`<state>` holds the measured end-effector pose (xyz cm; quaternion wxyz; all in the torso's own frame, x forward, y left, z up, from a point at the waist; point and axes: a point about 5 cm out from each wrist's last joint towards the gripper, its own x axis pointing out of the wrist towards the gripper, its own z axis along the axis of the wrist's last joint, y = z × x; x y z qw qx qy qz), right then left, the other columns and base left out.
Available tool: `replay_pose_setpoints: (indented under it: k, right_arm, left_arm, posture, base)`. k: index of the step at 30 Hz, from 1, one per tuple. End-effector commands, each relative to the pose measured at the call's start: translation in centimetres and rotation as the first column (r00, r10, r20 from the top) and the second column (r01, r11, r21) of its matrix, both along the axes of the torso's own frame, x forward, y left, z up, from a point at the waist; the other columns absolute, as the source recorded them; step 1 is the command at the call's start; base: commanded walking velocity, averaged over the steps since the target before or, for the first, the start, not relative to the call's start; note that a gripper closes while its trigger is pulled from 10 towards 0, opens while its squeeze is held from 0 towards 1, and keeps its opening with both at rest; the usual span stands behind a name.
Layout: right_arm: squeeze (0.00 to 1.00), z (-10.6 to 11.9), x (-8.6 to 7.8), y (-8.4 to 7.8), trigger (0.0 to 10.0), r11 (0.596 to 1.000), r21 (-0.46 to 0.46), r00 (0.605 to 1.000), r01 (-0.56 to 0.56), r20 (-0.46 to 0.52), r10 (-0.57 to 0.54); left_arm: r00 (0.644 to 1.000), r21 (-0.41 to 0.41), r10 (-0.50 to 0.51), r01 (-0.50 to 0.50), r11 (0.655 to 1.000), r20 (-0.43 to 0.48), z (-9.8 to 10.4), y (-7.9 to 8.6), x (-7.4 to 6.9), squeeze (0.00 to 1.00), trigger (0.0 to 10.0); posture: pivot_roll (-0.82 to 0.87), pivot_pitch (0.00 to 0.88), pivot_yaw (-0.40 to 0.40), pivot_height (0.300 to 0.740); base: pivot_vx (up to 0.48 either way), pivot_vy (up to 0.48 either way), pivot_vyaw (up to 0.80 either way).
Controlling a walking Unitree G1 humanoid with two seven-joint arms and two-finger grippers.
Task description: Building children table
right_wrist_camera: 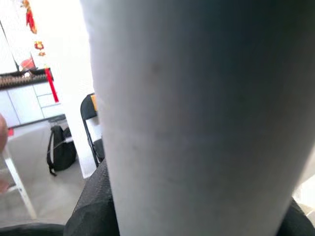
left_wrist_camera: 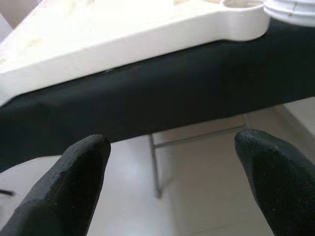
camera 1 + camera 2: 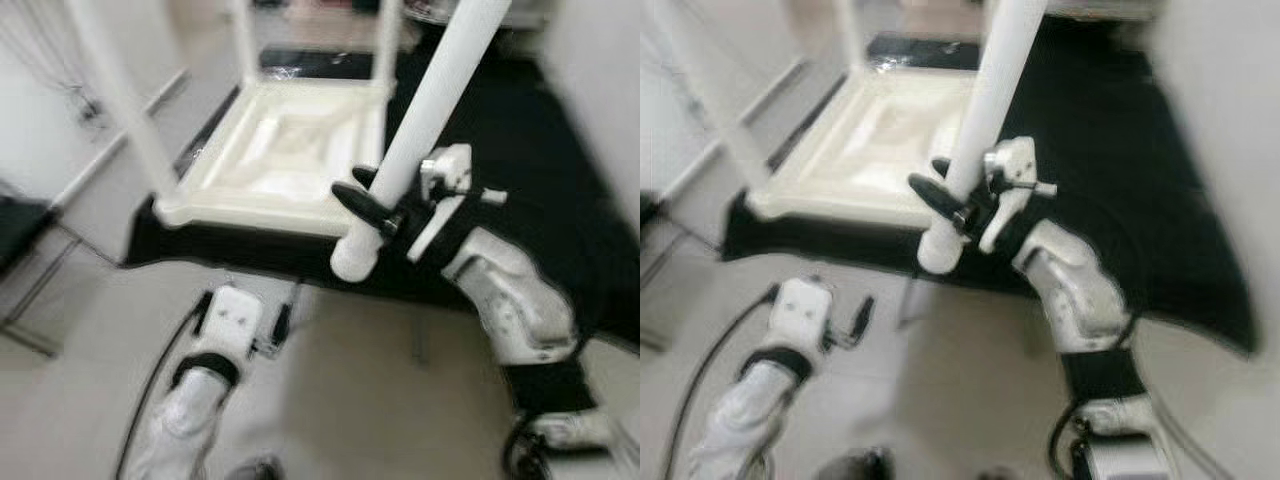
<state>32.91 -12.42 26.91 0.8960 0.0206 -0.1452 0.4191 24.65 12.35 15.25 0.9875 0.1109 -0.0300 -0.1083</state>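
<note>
Left eye view: right gripper (image 3: pixel 385 212) clamps a white cylindrical plastic table leg (image 3: pixel 420 130), tilted above the near corner of the upturned white plastic tabletop (image 3: pixel 285 150) lying on a black-draped table (image 3: pixel 520 160). Left wrist view: left gripper (image 2: pixel 170 162) open, empty. Advice: stand the leg upright over the corner socket first.

- One white tabletop (image 3: pixel 290 150), lying upside down on the black-covered table (image 3: pixel 520 150).
- Four white table legs: three stand upright in the tabletop's corners, at the near left (image 3: pixel 120 95), far left (image 3: pixel 243 40) and far right (image 3: pixel 388 40); the fourth leg (image 3: pixel 425 125) is loose and tilted.
- Two grippers: the right gripper (image 3: pixel 375 205) is closed around the loose leg; the left gripper (image 3: pixel 282 322) hangs low, its two black fingers (image 2: pixel 74 182) spread apart.
</note>
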Motion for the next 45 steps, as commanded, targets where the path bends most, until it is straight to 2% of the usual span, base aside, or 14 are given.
replay_pose_setpoints:
  k: [1, 12, 23, 26, 32, 40, 45]
  right_arm:
    - [0.00, 0.2, -0.1, 0.0, 10.0, 1.000, -0.006, 1.000, 0.006, 0.013, -0.006]
    - [0.00, 0.1, -0.2, 0.2, 10.0, 0.999, 0.001, 0.999, 0.043, 0.019, -0.043]
    - [0.00, 0.3, 0.1, 0.2, 10.0, 0.986, 0.124, 0.994, 0.112, -0.011, -0.111]
    - [0.00, 0.4, 0.4, 0.2, 10.0, 0.979, 0.135, 0.988, 0.153, -0.016, -0.152]
    - [0.00, 0.7, 0.4, 0.0, 10.0, 0.977, 0.159, 0.989, 0.145, 0.005, -0.148]
    - [0.00, 1.1, 0.5, -1.3, 10.0, 0.967, 0.188, 0.984, 0.170, 0.023, -0.177]
    - [0.00, 1.2, -0.1, -2.0, 10.0, 0.980, 0.162, 0.991, 0.118, 0.049, -0.128]
  left_arm:
    - [1.000, 0.002, 0.007, -0.007, 1.000, -0.014, -0.4, 0.2, -0.1, 0.00, 10.0]
    - [1.000, -0.009, -0.001, 0.001, 1.000, -0.004, -0.3, 0.1, 0.1, 0.00, 10.0]
    - [0.999, -0.018, -0.034, 0.034, 0.999, 0.008, -0.2, -0.3, 0.2, 0.00, 10.0]
    - [0.999, -0.016, -0.038, 0.038, 0.999, 0.013, -0.1, -0.3, 0.3, 0.00, 10.0]
    - [0.999, -0.033, -0.048, 0.048, 0.998, 0.026, 0.1, -0.4, 0.4, 0.00, 10.0]
    - [0.989, 0.040, -0.147, 0.146, 0.989, 0.016, -0.5, -1.6, 0.1, 0.00, 10.0]
    - [0.973, 0.068, -0.230, 0.229, 0.971, 0.014, -0.7, -2.3, -0.3, 0.00, 10.0]
  posture:
    - [0.05, 0.202, -0.035, 0.740]
    - [0.05, 0.200, -0.032, 0.740]
    - [0.06, 0.183, -0.037, 0.740]
    - [0.06, 0.174, -0.032, 0.740]
    - [0.07, 0.167, -0.029, 0.740]
    - [0.07, 0.161, -0.019, 0.740]
    - [0.07, 0.160, -0.013, 0.740]
  base:
    - [0.000, 0.000, 0.00]
    - [0.000, 0.000, 0.00]
    - [0.315, 0.000, 0.73]
    - [0.361, 0.000, 0.00]
    - [0.233, 0.000, 0.00]
    - [0.000, 0.000, 0.00]
    - [0.000, 0.000, -0.80]
